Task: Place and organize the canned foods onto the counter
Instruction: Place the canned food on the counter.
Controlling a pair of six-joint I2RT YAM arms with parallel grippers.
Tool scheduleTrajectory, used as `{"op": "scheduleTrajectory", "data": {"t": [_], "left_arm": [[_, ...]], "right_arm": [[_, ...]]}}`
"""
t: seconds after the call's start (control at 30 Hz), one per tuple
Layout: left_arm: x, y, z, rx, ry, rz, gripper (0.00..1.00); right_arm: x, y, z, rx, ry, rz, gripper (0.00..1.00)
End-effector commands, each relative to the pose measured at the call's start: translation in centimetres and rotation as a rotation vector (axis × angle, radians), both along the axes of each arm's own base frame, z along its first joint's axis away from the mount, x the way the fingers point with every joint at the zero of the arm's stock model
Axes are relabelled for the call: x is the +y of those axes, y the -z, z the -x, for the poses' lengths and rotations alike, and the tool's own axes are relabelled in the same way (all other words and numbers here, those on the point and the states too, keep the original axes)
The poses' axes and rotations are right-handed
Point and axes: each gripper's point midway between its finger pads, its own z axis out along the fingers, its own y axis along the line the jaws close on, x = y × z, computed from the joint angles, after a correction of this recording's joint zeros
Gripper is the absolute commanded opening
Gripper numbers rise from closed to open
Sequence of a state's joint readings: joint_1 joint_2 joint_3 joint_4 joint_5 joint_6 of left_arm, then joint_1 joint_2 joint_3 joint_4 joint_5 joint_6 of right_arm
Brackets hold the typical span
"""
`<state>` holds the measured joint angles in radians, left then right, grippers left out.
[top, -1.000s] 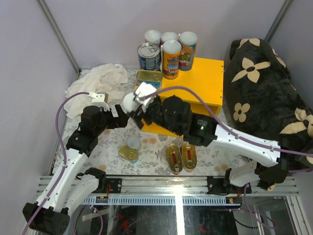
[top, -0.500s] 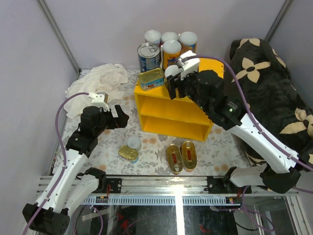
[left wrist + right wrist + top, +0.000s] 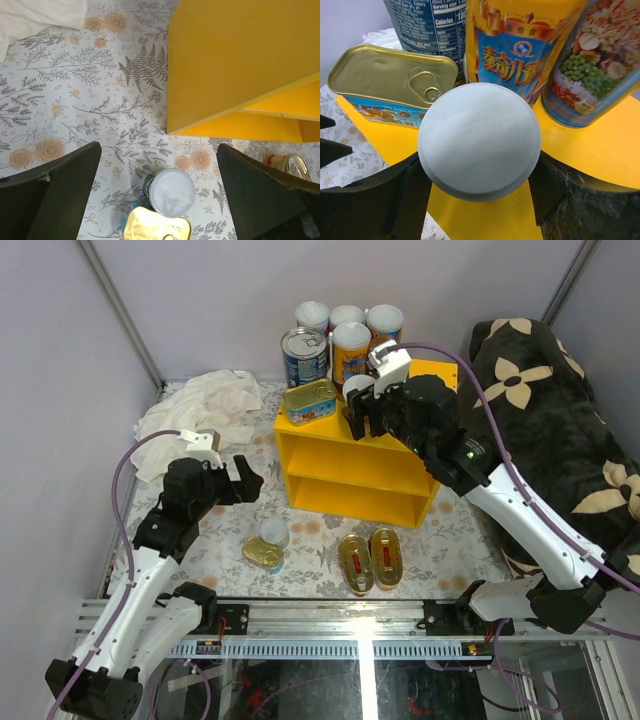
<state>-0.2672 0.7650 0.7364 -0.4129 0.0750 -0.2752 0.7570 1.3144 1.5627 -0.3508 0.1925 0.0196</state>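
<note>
My right gripper (image 3: 358, 408) is shut on a white-lidded can (image 3: 357, 390) just above the front of the yellow counter (image 3: 330, 430). In the right wrist view this held can (image 3: 479, 140) fills the space between both fingers (image 3: 405, 192), over the counter top (image 3: 590, 150). Behind it on the counter stand a gold rectangular tin (image 3: 390, 75), a blue steel can (image 3: 427, 22) and tall labelled cans (image 3: 520, 45). My left gripper (image 3: 240, 480) hangs open over the floor. Below the left gripper (image 3: 160, 195) stand a white-lidded can (image 3: 172, 191) and a gold tin (image 3: 155, 225).
Two gold oval tins (image 3: 370, 560) lie on the floral floor in front of the counter. A white cloth (image 3: 205, 405) lies at the back left. A black flowered cushion (image 3: 540, 420) fills the right side. The counter's corner (image 3: 235, 60) is close to the left gripper.
My right arm has moved the white-lidded can from the left of the counter across over its top, then shifted it slightly right. The left arm has not moved.
</note>
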Motion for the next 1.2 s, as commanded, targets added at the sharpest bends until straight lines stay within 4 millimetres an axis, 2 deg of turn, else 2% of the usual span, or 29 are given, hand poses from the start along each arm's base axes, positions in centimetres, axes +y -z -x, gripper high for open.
{"op": "scheduleTrajectory", "data": {"t": [0.0, 0.07, 0.13, 0.2, 0.3, 0.47, 0.57, 0.67, 0.8, 0.97, 1.17], "left_arm": [[-0.6, -5.4, 0.9, -0.164, 0.060, 0.044, 1.00], [-1.5, -8.4, 2.0, -0.277, 0.131, 0.087, 1.00], [-3.0, -11.0, 3.6, -0.369, 0.232, 0.143, 1.00], [-4.0, -12.6, 4.3, -0.426, 0.305, 0.172, 0.96], [-4.2, -14.0, 3.6, -0.455, 0.307, 0.173, 0.91], [-3.6, -17.8, 2.0, -0.535, 0.235, 0.198, 0.88], [-4.3, -19.3, 1.4, -0.561, 0.260, 0.236, 0.88], [-5.3, -20.2, 0.9, -0.567, 0.291, 0.272, 0.85], [-7.2, -21.3, 1.6, -0.606, 0.351, 0.284, 0.85], [-9.7, -21.0, 2.1, -0.591, 0.420, 0.256, 0.84], [-9.8, -21.3, 1.0, -0.587, 0.324, 0.225, 0.84]], "right_arm": [[0.8, -2.1, -0.4, -0.051, -0.026, -0.066, 0.16], [1.2, -1.7, -0.5, -0.041, -0.037, -0.063, 0.21], [1.6, -1.2, -0.5, -0.029, -0.052, -0.058, 0.34], [1.9, -1.0, -0.6, -0.022, -0.061, -0.057, 0.47], [1.9, -0.8, -0.6, -0.018, -0.057, -0.055, 0.69], [1.4, -0.8, -0.1, -0.016, -0.059, -0.055, 0.91], [1.1, -0.9, 0.2, -0.019, -0.059, -0.056, 1.00], [0.7, -1.0, 0.4, -0.019, -0.050, -0.059, 0.99], [-0.1, -1.3, 1.1, -0.029, -0.041, -0.072, 1.00], [-0.6, -1.5, 1.7, -0.035, -0.038, -0.081, 0.99], [-0.9, -1.2, 1.9, -0.034, -0.032, -0.083, 0.99]]}}
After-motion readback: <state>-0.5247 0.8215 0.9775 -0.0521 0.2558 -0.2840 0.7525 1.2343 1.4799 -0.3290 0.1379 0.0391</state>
